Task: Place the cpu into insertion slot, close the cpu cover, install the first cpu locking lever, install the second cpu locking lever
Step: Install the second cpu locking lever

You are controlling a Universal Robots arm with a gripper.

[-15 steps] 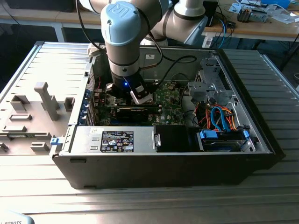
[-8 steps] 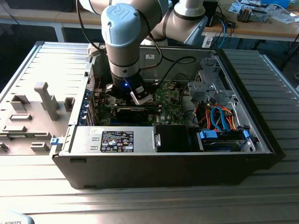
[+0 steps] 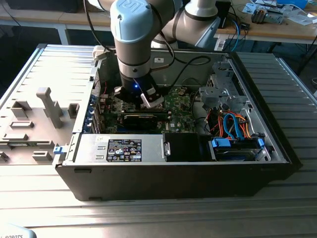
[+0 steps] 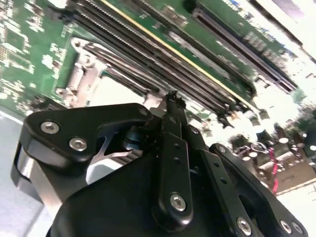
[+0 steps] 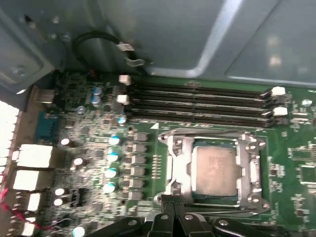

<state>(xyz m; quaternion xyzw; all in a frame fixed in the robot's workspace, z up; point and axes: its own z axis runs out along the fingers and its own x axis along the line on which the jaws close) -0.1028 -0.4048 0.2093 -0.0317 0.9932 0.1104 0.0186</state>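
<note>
Silvery-tan cpu (image 5: 214, 170) sits flat in insertion slot (image 5: 180, 174), cpu cover (image 5: 253, 170) closed down around it, chip top showing through cover window. Four long memory slots (image 5: 197, 103) run just beside socket on green motherboard (image 5: 291, 163). Tool (image 5: 173, 213) at socket edge, fingers (image 4: 173, 111) pressed together, nothing seen pinched. Exterior view: arm (image 3: 131, 34) reaches down into open computer case (image 3: 173, 181) lying on ribbed grey desk (image 3: 54, 64); tool (image 3: 143, 99) low over board.

Exterior view high, overlooking open computer case (image 3: 173, 168), both wrist views close above the motherboard (image 5: 291, 168).
</note>
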